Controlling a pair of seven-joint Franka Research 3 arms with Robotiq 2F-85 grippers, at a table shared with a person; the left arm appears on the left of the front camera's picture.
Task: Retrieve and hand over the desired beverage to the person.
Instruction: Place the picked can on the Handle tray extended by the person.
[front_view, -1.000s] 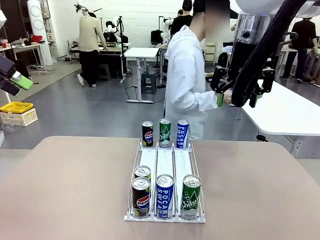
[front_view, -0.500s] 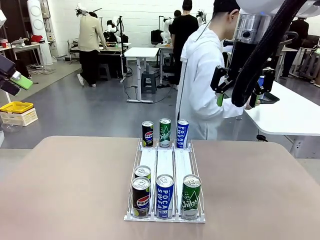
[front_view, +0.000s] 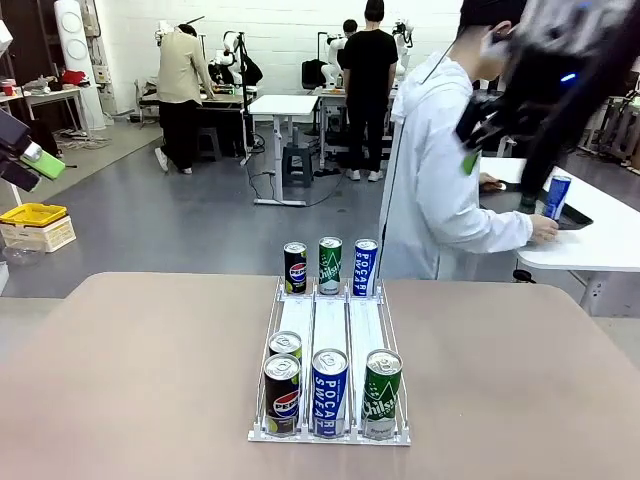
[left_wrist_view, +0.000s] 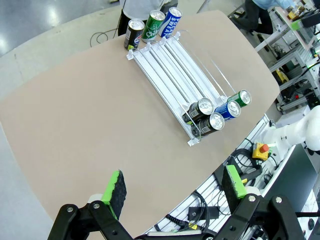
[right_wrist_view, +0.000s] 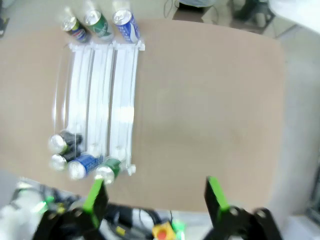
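Both grippers hang open and empty, the right gripper (right_wrist_view: 152, 197) high above the can rack (right_wrist_view: 97, 107), cans upright at lower left of its view.

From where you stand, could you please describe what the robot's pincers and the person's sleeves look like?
Both pincers, left and right, have black linkage fingers with bright green pads. In the front view a blue light glows on the blurred, dark right arm. The person wears long white sleeves.
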